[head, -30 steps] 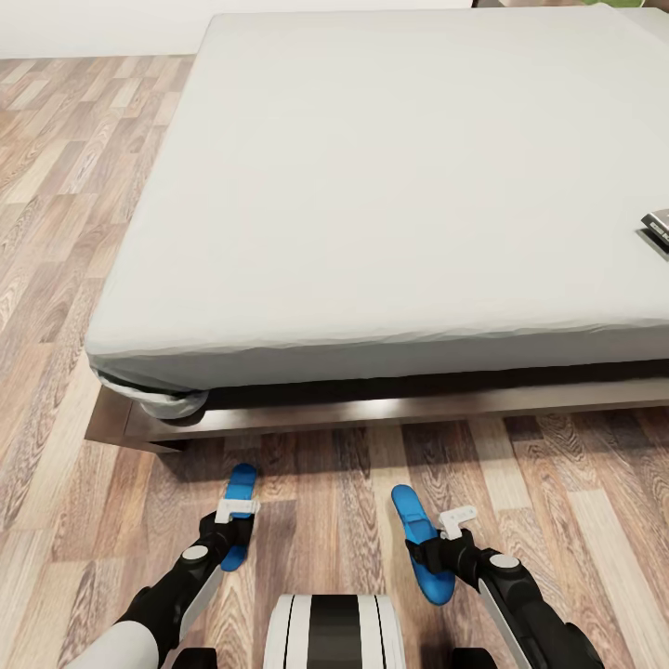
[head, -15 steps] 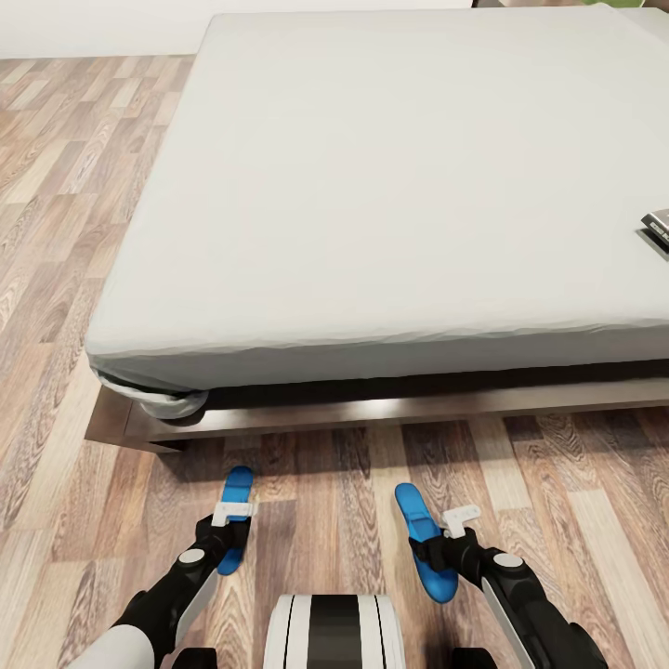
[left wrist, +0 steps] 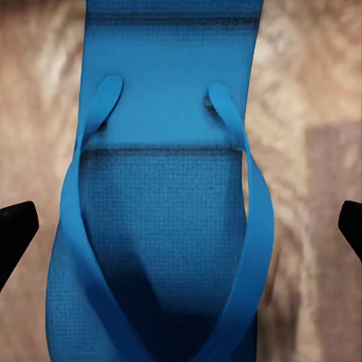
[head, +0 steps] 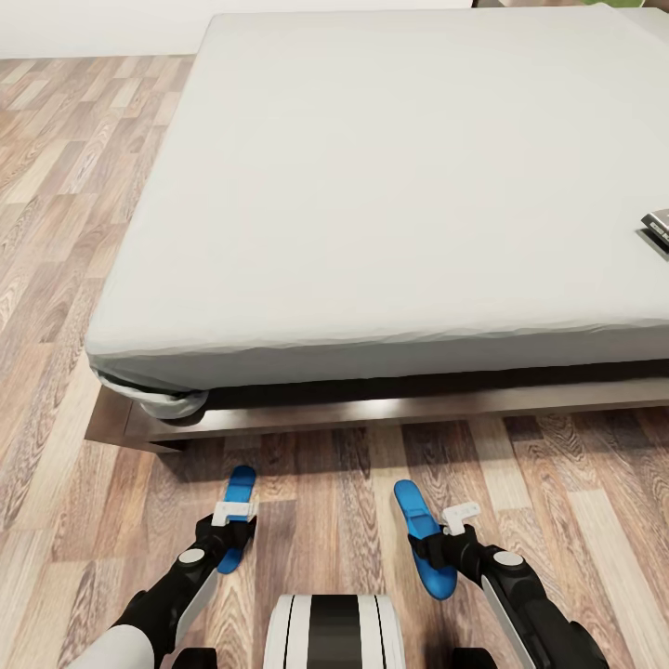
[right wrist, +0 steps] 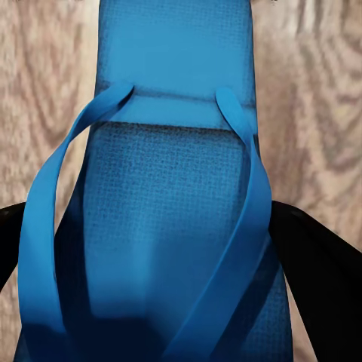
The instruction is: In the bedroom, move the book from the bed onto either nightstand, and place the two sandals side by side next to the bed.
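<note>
Both blue sandals are sitting on the wood-plank floor (head: 576,483) just in front of the bed (head: 390,186), heels pointing at the frame. The left sandal (head: 237,516) is lying flat and the left gripper (head: 226,537) is hanging over its middle with its fingers spread wide, well clear of the sole in the wrist view, so to me that one looks set down. The right sandal (head: 423,539) is sitting between the right gripper's (head: 429,550) fingers, which are hugging its edges; I'd say it's clamped on it. The two are at an angle to each other and well apart, so that gap probably needs closing. The book (head: 658,226) is lying on the mattress near the right edge, untouched. Nothing's blocking the floor between them.
</note>
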